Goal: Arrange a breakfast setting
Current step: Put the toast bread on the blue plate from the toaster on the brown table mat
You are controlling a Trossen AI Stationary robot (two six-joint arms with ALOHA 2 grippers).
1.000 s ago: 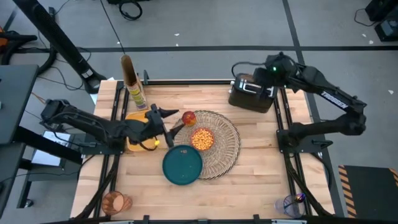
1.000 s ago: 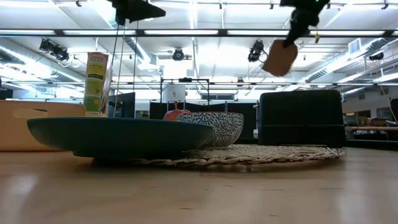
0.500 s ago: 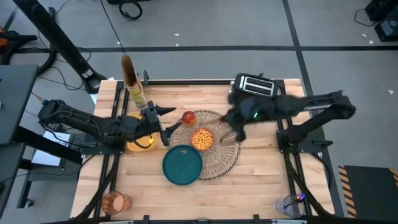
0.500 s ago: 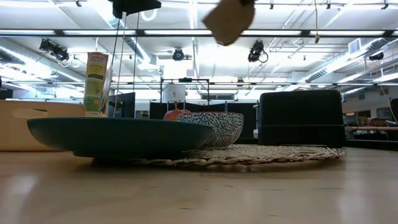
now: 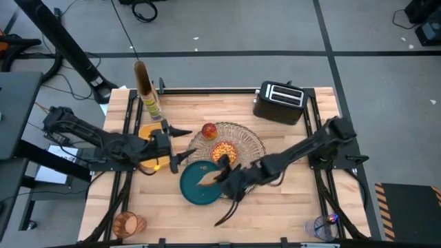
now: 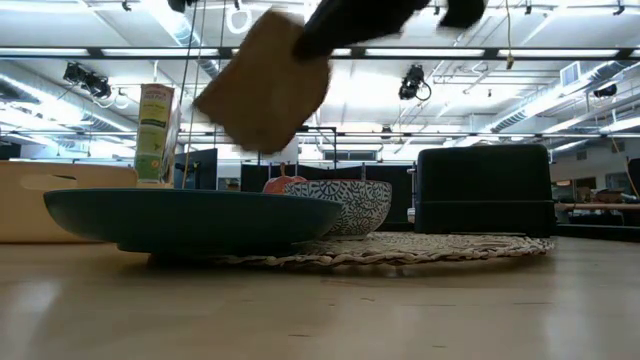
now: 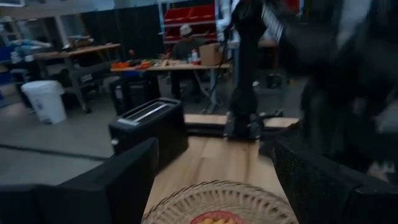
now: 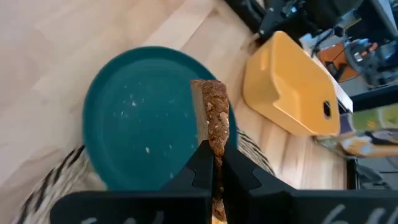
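The right hand (image 8: 212, 163) was clamped edgewise on the toast slice (image 8: 214, 121), which hung above the teal plate (image 5: 196, 189), not yet touching it. The plate lay at the 7 o'clock edge of the woven placemat (image 5: 256, 148), with the patterned bowl (image 5: 224, 152) at the mat's centre and the apple (image 5: 209, 130) at its 11 o'clock.

Recommended: lower until the slice's bottom edge meets the plate's middle, tilt it flat, then release; dropping it edge-on risks it toppling off the rim.

The left hand (image 5: 180, 145) waited with fingers apart, at 9 o'clock off the mat beside the yellow container (image 5: 147, 130).

Only the right wrist view showed the edgewise grip; the low view alone showed the clearance beneath the slice.
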